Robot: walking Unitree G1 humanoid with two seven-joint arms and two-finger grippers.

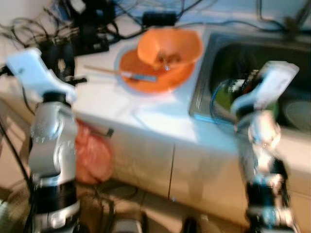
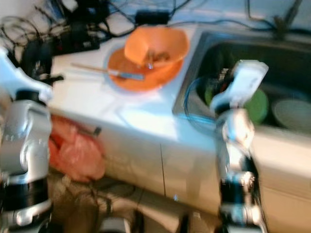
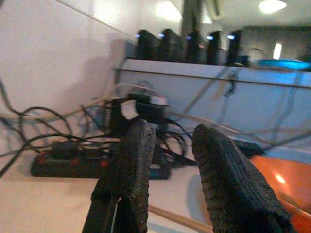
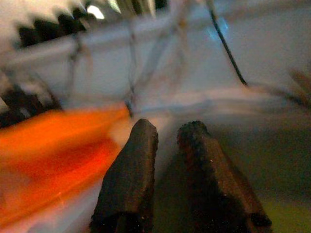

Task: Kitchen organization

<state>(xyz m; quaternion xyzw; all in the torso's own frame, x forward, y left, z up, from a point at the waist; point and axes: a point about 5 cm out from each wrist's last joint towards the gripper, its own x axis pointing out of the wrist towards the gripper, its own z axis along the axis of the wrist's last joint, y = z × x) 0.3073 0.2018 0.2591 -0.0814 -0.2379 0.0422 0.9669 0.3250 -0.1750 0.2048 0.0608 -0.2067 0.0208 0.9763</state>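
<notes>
An orange bowl rests tilted on an orange plate on the white counter. A thin stick and a small utensil lie across the plate's left rim. To the right is a steel sink holding a green plate and a white plate. My left arm is raised at the counter's left end. Its gripper is open and empty, pointing at the cables. My right arm stands before the sink's front edge. Its gripper is shut, with nothing held.
A black power strip and tangled cables crowd the counter's back left against the wall. A pink plastic bag hangs below the counter by the white cabinet front. The eye views and the right wrist view are blurred.
</notes>
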